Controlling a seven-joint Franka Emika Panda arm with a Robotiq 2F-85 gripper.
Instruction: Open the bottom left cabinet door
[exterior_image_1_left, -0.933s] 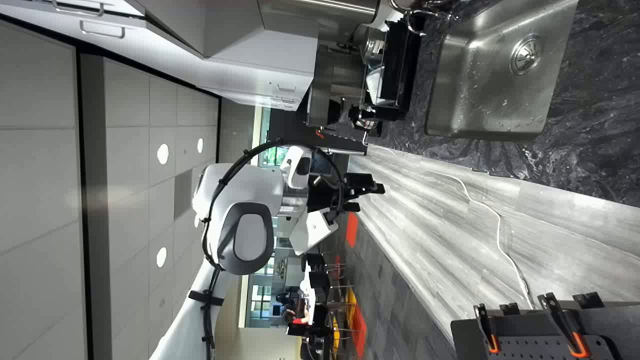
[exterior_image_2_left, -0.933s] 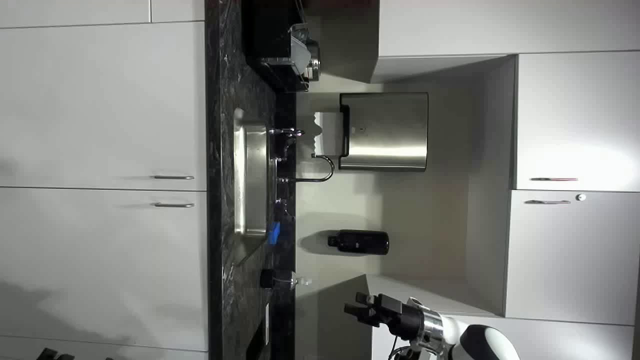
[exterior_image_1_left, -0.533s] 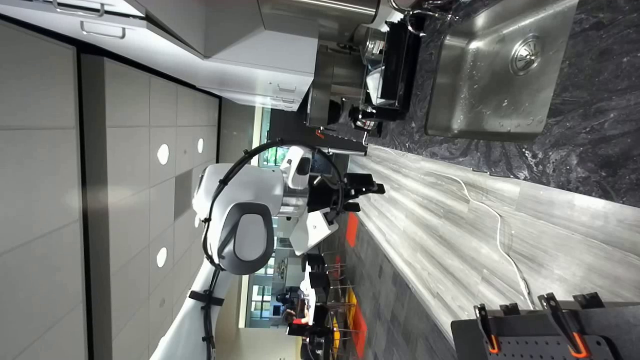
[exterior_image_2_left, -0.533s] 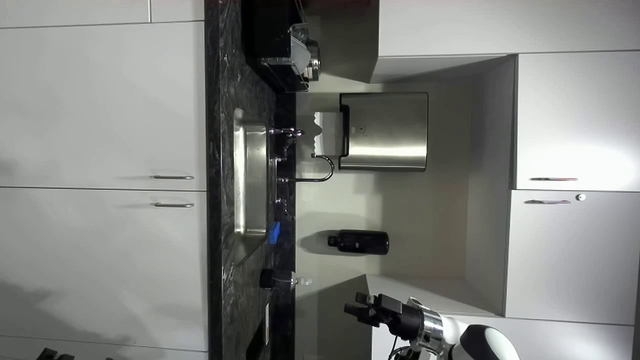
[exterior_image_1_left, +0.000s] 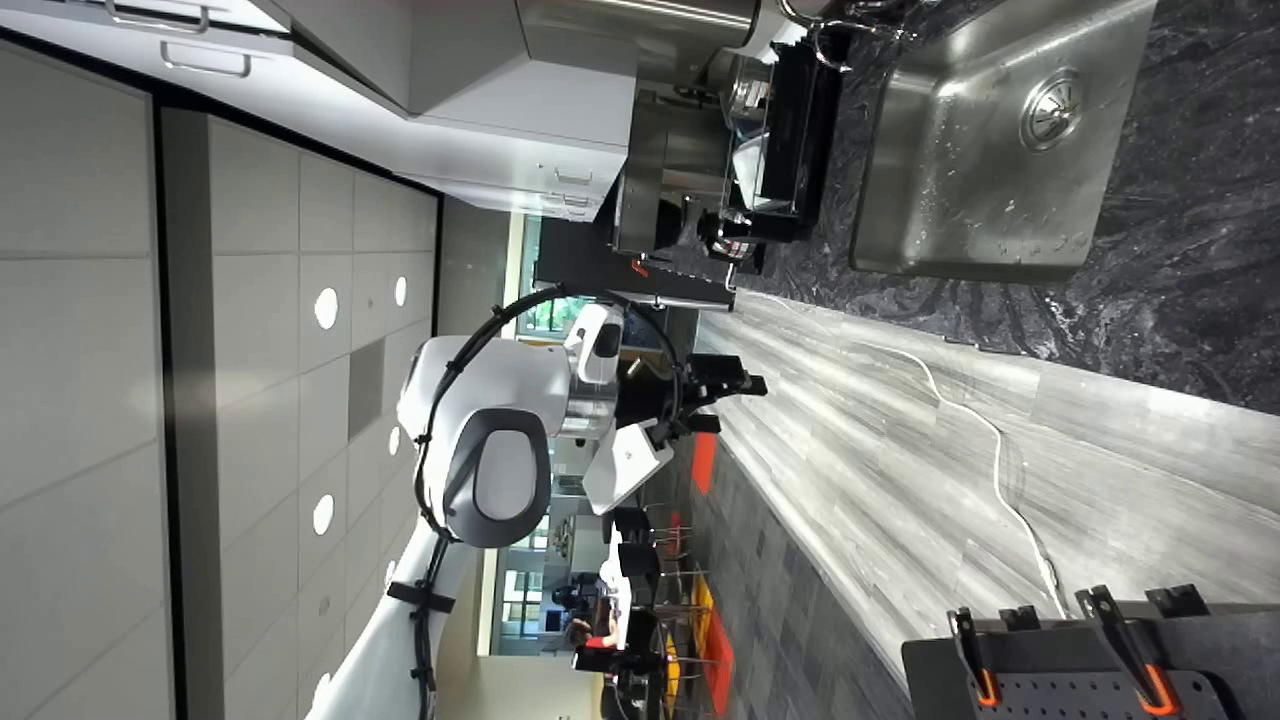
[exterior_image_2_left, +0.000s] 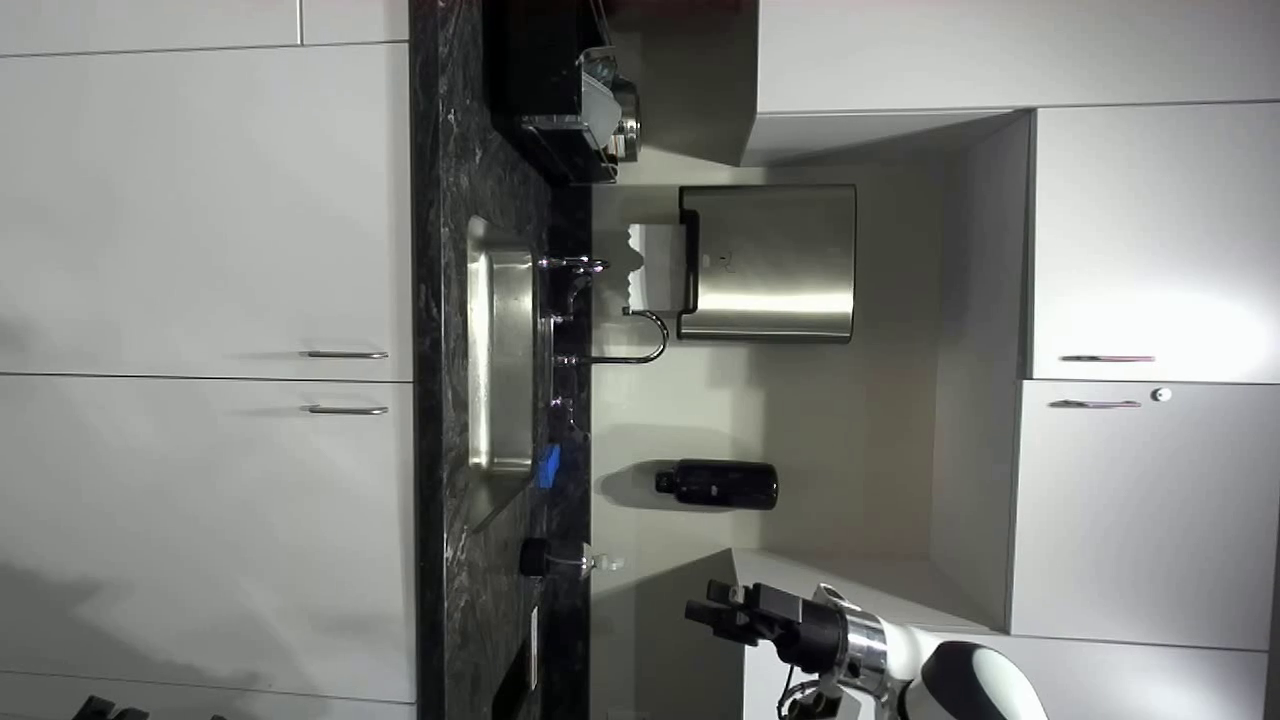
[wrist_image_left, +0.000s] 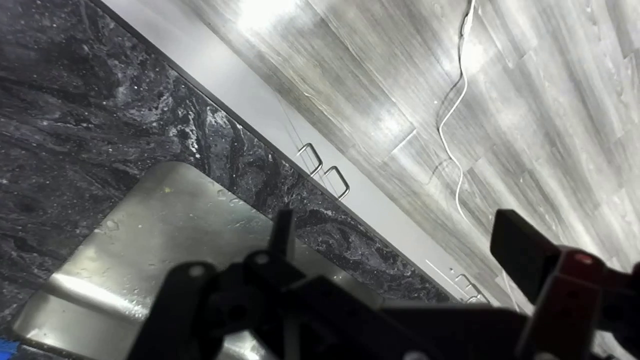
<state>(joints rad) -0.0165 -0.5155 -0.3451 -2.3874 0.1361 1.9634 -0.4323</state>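
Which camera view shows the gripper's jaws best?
The wrist view: the gripper is largest there, jaws apart with counter and floor showing between. Both exterior views show the jaws far smaller, their gap harder to judge.

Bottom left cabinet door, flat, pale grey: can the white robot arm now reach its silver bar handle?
Probably yes, by descending: the open black gripper is higher than the dark stone counter, and nothing visible blocks the door's handle.

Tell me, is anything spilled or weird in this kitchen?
A white cord looks out of place: it lies in curves across the floor, where someone might trip. The drops in the sink seem normal.
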